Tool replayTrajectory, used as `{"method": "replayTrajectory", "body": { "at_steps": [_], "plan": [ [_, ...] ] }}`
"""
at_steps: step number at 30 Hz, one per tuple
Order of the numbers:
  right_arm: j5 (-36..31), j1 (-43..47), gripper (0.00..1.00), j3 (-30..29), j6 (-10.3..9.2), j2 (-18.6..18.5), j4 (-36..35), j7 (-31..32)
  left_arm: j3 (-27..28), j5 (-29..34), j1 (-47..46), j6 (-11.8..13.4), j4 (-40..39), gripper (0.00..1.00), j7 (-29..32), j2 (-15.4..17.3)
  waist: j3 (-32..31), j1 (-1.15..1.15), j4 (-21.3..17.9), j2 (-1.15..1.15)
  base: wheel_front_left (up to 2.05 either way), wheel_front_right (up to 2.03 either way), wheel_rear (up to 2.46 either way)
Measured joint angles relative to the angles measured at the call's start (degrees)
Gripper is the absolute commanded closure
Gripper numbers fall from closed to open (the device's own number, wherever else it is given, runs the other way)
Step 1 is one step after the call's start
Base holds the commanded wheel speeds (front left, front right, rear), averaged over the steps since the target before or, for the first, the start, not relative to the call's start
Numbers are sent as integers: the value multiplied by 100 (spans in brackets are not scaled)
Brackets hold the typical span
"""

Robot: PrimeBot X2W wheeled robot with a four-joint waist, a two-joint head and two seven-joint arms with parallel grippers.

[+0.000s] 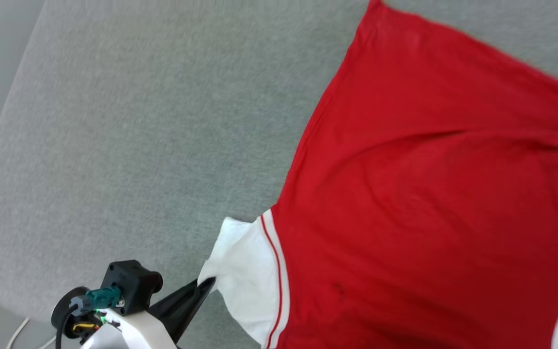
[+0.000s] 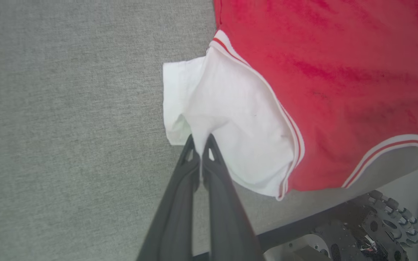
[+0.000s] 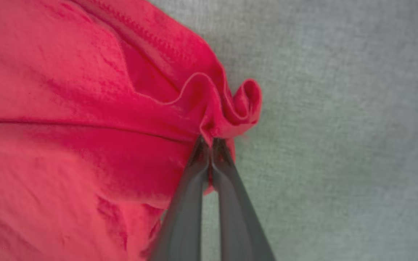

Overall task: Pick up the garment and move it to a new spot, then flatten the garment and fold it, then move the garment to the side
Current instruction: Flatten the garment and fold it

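Though spread wide over the tabletop (image 1: 138, 121), not yet flat: garment (image 1: 429, 194) of red jersey knit, smooth and faintly glossy. Fills the right of the head view, plain red side up, crossed by one long shallow crease.

At its near left corner, a short sleeve (image 2: 238, 119) of matte white cloth. Joined to the red body by striped trim (image 2: 298, 141), a white band carrying a thin red line. More of the same trim along the red edge nearest the tabletop's rim.

Pinched between the pressed-together fingers of the left gripper (image 2: 200, 141): the sleeve's white edge, drawn up into a small peak at the tips. Rest of the sleeve lying as a soft rounded flap. Fingers long, dark and tapered, with small cut-outs near the ends.

Closed likewise, the right gripper (image 3: 210, 141), nipping the garment's red edge. Cloth gathered just above its tips into two tight curled ruffles, with a stitched hem line running off diagonally. Somewhat blurred there.

Tabletop surface a grey, felt-like weave, finely flecked, rounded at the corner in the lower left of the head view. Below its rim in the left wrist view, a dark wheel (image 2: 394, 221) studded with small rollers. On the left wrist in the head view, a black boxy housing (image 1: 131, 281) and a teal plug (image 1: 102, 296).
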Motion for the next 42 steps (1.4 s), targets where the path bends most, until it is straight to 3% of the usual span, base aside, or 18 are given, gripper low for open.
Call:
{"method": "replayTrajectory", "body": {
  "at_steps": [10, 22, 30, 40, 41, 42],
  "plan": [
    [759, 1252, 100, -36, 0, 168, -309, -271, -33, -57, 227, 137, 266, 100, 51, 38, -724, 0, -627, 0, 0, 0, 0],
    [1503, 3176, 100, -15, 0, 260, -1555, -699, 4, -133, 627, 293, 492, 100, -129, 53, -1586, -1, -1162, 0, 0, 0, 0],
    [1616, 4211, 100, -189, 0, 467, -2016, -970, 11, -188, 708, 397, 489, 100, -235, -77, -1895, -1, -1324, 0, 0, 0, 0],
    [1606, 4803, 100, -179, 0, 643, -1973, -1334, -30, -207, 709, 420, 521, 100, -272, -175, -2049, -1, -1345, 0, 0, 0, 0],
    [1608, 4804, 77, -169, 0, 625, -1949, -1394, -36, -208, 705, 432, 519, 100, -271, -180, -2068, 0, -1341, 0, 0, 0, 0],
    [1619, 4810, 0, -155, 0, 604, -1920, -1438, -37, -208, 703, 439, 512, 100, -261, -183, -2085, -1, -1336, 0, 0, 0, 0]
  ]
}}
